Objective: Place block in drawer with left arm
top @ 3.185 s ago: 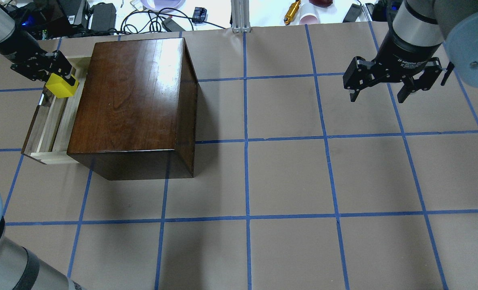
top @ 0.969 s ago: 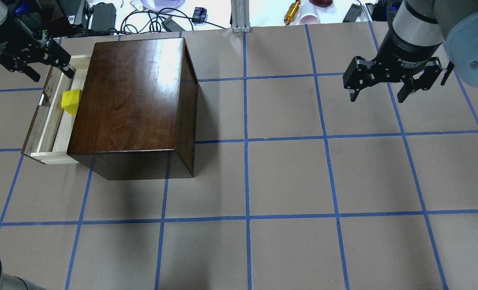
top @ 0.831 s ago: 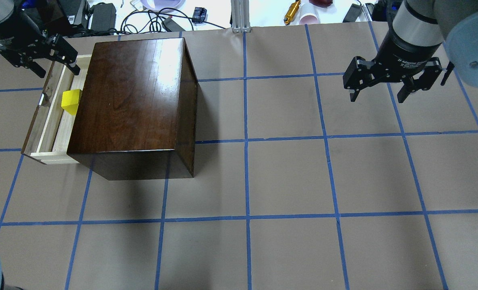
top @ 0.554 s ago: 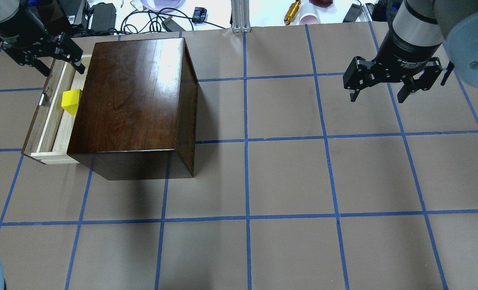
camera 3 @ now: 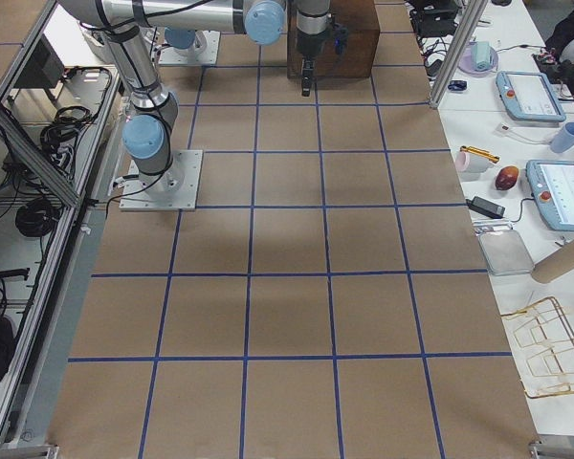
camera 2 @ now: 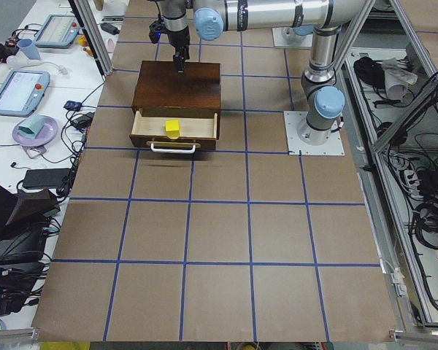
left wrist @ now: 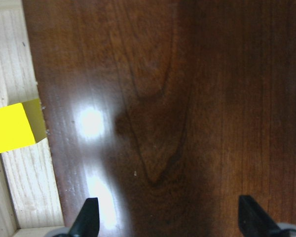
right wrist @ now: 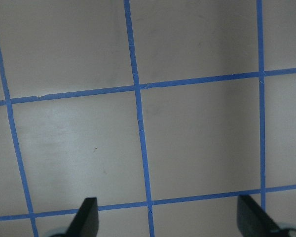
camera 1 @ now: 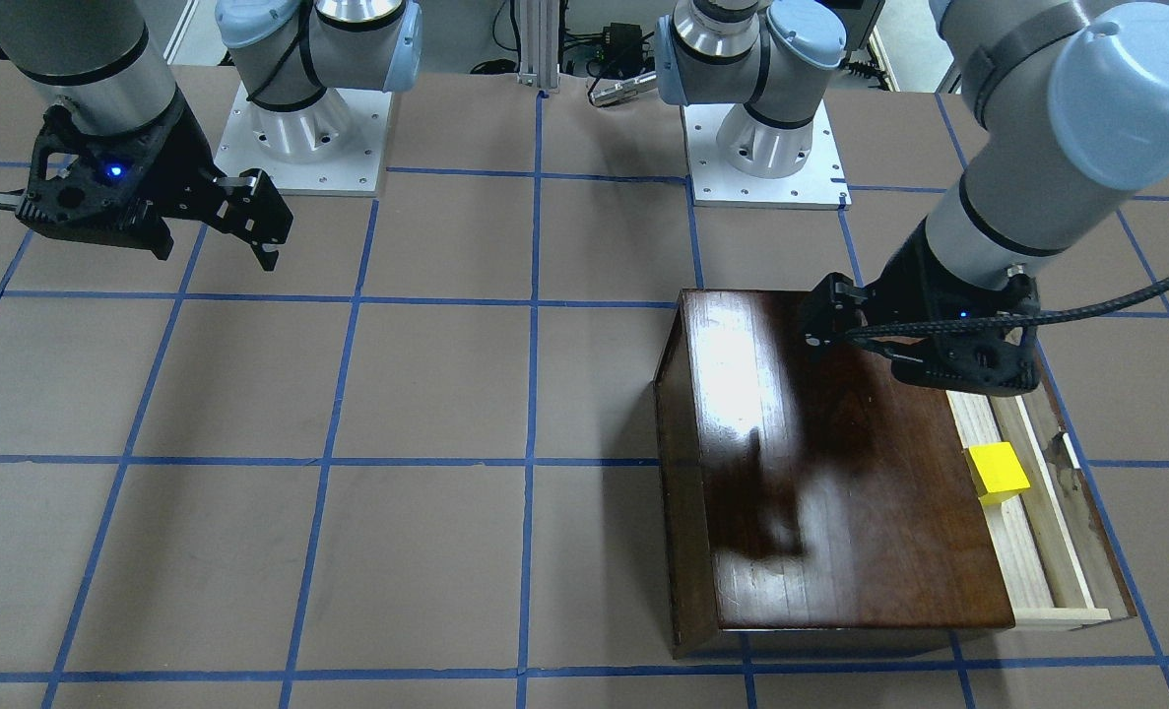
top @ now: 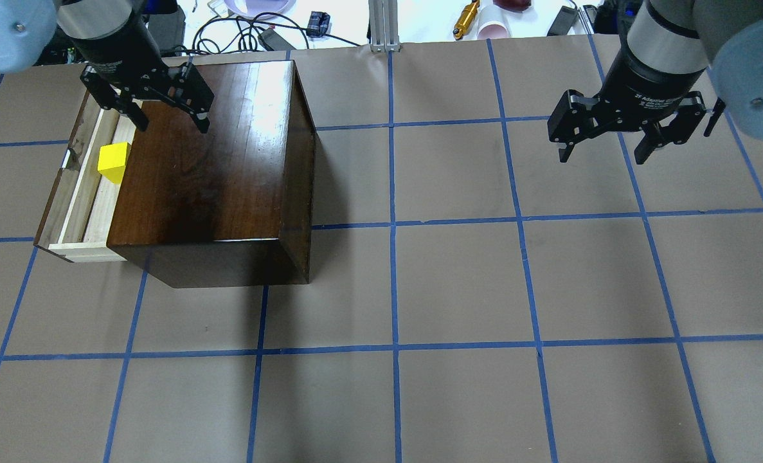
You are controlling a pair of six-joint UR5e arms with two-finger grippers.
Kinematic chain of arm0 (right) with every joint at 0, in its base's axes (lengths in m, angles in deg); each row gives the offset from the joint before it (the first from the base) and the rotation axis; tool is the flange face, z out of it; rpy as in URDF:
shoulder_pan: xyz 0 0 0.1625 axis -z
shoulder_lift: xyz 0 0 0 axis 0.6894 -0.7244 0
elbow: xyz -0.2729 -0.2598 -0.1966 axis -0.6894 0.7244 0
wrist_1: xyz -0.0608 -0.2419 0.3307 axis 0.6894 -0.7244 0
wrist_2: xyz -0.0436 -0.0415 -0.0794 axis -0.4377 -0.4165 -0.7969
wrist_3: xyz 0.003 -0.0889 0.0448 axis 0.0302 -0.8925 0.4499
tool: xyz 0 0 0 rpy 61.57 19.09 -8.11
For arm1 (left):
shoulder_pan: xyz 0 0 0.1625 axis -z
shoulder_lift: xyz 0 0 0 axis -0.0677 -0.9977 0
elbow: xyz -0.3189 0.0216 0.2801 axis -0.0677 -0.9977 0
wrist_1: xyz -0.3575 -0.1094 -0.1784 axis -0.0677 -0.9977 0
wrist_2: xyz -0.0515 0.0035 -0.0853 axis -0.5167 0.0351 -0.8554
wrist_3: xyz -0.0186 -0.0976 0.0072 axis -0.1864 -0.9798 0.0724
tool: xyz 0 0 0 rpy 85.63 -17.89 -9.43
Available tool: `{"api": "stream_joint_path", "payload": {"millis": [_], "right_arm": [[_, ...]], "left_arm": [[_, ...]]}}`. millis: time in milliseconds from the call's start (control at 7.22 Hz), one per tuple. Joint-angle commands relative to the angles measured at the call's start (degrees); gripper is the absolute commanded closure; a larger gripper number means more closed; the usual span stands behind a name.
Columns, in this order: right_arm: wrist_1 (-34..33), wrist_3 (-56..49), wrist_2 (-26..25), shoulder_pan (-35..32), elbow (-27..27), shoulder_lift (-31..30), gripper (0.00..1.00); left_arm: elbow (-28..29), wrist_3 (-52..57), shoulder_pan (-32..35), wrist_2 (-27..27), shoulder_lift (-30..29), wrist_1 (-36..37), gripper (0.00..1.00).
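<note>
I see the block (top: pixel 114 162) lying in the drawer (top: pixel 82 206), which is pulled out of the box (top: pixel 214 161) at the left of the overhead frame. The block rests on the pale wood floor, hard against the edge of the box and about halfway along the drawer. From the table-end camera on the left it shows as a yellow spot (camera 2: pixel 172 127) in the middle of the drawer (camera 2: pixel 197 127), behind the white handle (camera 2: pixel 174 148).

The left arm (top: pixel 108 32) reaches in from the upper left, and its jaws hang over the far left corner of the box lid. They are spread wide with nothing between them. In the left wrist view both fingertips (left wrist: pixel 86 217) sit at the bottom edge, far apart, over glossy dark wood, with the block (left wrist: pixel 12 129) at the left edge.

The right arm (top: pixel 657 45) is in the upper right, well apart from the box. Its jaws are also wide apart and empty, above the bare desk (top: pixel 458 283).
</note>
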Motion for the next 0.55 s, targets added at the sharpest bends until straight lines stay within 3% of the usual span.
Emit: {"api": "stream_joint_path", "payload": {"millis": [0,415], "right_arm": [[0.0,0.0,0.0,0.1,-0.1,0.0,0.00],[0.0,0.0,0.0,0.0,0.0,0.0,0.00]], "left_arm": [[-3.1,-1.2,2.8,0.2,2.7,-0.1,0.00],[-7.5,-1.2,3.8,0.3,6.0,0.2,0.00]]}}
